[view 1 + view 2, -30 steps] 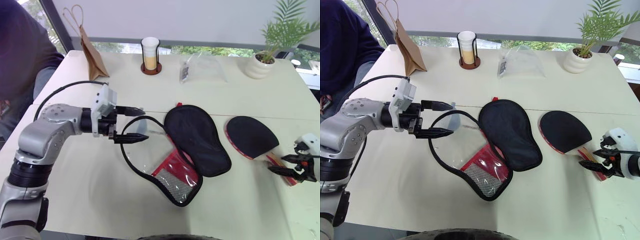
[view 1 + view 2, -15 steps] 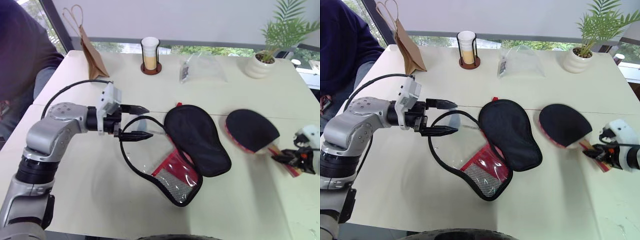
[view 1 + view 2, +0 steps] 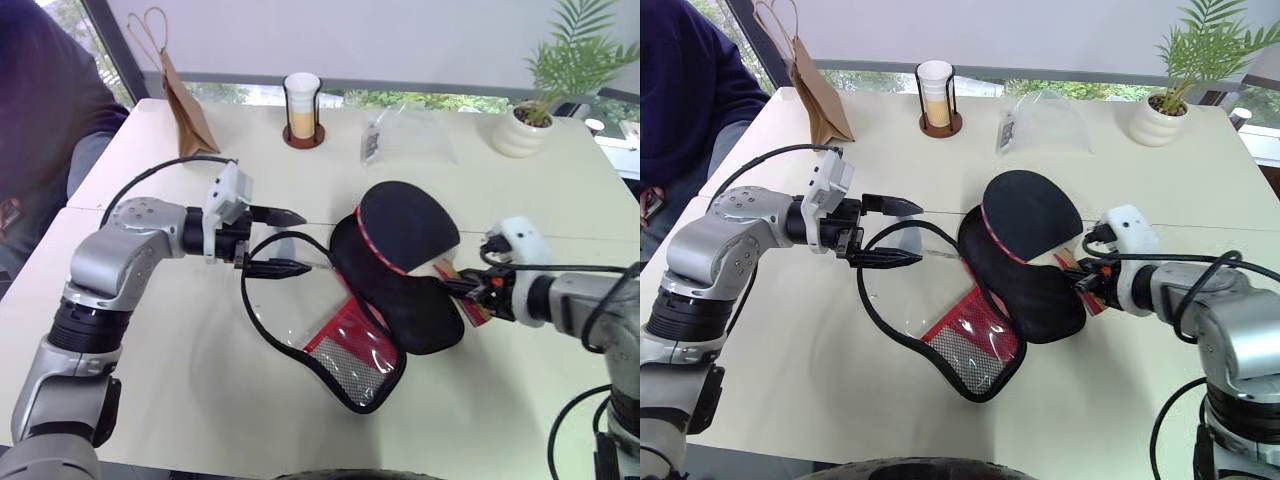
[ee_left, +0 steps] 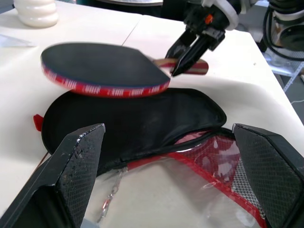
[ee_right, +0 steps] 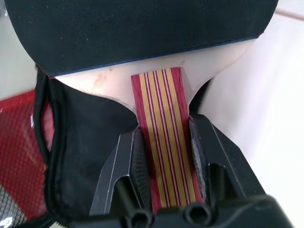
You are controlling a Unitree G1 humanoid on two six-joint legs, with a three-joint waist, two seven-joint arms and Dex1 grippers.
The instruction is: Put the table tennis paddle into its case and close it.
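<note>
Paddle [image 3: 405, 226] gripped by R pincer [image 3: 468, 292] (handle); above case [image 3: 345, 320].

Right gripper [image 4: 183, 56] clamped on the table tennis paddle [image 4: 102, 69] handle, held just above the open case [image 4: 137, 126]; left fingers [image 4: 78, 166] spread wide.

**Four cameras around the open case**

The two head views look forward and down on the bench [image 3: 200, 380] from above. Both show the same scene, from the paper bag [image 3: 185, 105] to the plant [image 3: 1160, 115], a little shifted sideways.

The left wrist view looks low and close across the case [image 4: 142, 123] toward the paddle [image 4: 99, 66] and the right gripper [image 4: 183, 59].

The right wrist view sits very near, along its own fingers [image 5: 118, 166], facing the paddle handle and the case beneath, which all views share.
</note>
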